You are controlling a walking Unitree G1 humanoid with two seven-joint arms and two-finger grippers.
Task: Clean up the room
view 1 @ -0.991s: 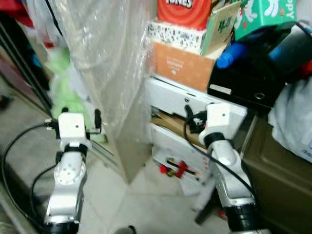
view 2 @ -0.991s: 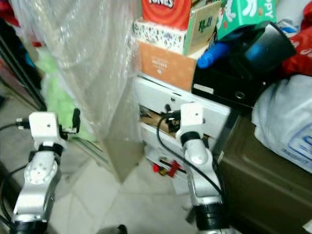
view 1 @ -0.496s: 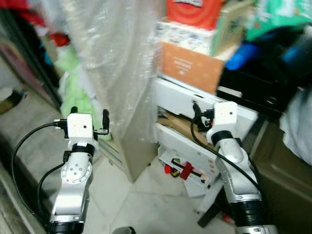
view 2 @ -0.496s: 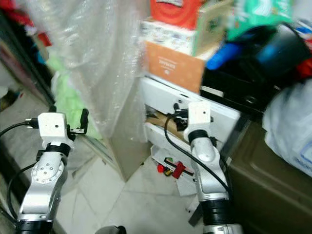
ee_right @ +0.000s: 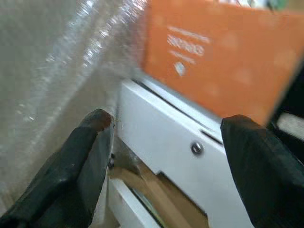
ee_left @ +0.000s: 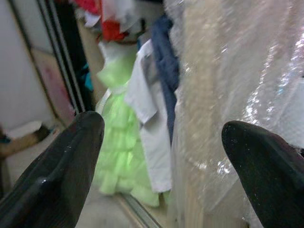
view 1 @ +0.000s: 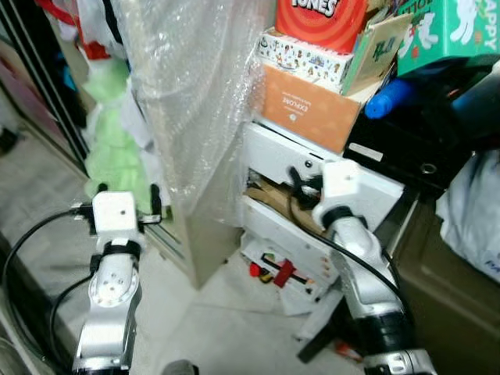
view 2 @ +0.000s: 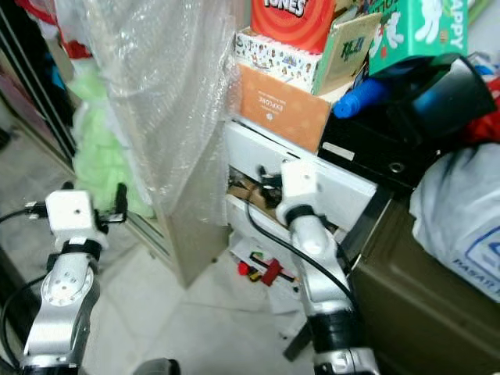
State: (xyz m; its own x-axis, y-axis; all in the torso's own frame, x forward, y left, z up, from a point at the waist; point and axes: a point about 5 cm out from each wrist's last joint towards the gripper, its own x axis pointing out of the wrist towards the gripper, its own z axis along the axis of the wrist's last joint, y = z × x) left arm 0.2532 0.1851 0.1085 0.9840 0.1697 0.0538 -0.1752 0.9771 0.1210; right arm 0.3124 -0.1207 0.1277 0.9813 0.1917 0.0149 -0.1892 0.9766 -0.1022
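Note:
My right gripper [ee_right: 166, 137] is open and held up close to a white drawer unit [view 1: 269, 148]. Its fingers [ee_right: 90, 161] frame a drawer front with a small metal knob [ee_right: 196, 148]. That drawer hangs partly open, with brown cardboard [view 1: 273, 199] showing inside. An orange box [view 1: 301, 105] sits on top of the unit. Small red items [view 1: 283, 272] lie on the floor below the lowest drawer. My left gripper [ee_left: 161, 142] is open and empty, raised at the left [view 1: 128, 190] and facing a light green garment [ee_left: 118, 161] and a white one [ee_left: 145, 128] hanging by a bubble-wrapped panel [view 1: 195, 78].
Boxes [view 1: 312, 55], a green tissue box [view 1: 445, 27] and a blue bottle [view 1: 388, 96] are piled over a black device [view 1: 406, 148]. A white plastic bag [view 1: 476, 211] rests on a brown cabinet [view 1: 445, 297] at the right. Dark sliding-door rails [view 1: 47, 94] run along the left. Pale floor tiles [view 1: 226, 320] lie between my arms.
The head view has barely moved, so the whole scene looks nearly the same. My right gripper has edged a little closer to the drawer knob. Both grippers stay open.

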